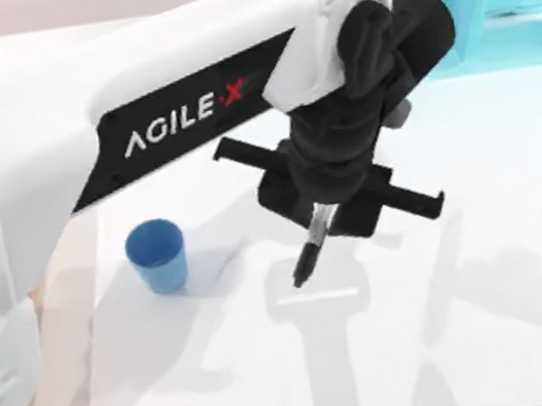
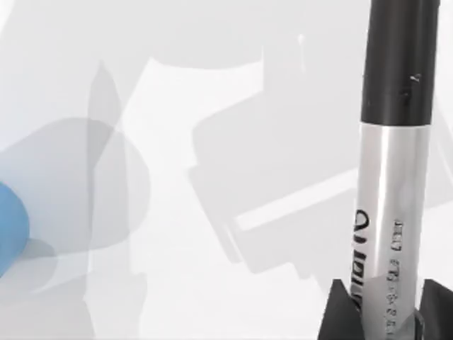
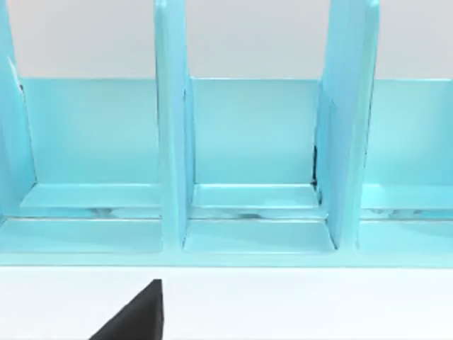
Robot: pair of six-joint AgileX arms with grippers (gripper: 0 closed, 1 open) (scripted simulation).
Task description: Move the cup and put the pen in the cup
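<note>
While my left hand (image 1: 321, 218) hangs above the desk (image 1: 489, 314) gripping the pen (image 1: 313, 244) tip-down, the cup (image 1: 156, 256) stands apart to its left.

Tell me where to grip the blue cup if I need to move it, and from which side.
The cup stands upright with its open rim up, on the table at the top view's left. Coming from above, one finger inside the rim and one outside should pinch the thin wall. The left gripper is shut on the pen, so the right arm looks the likelier choice.
</note>
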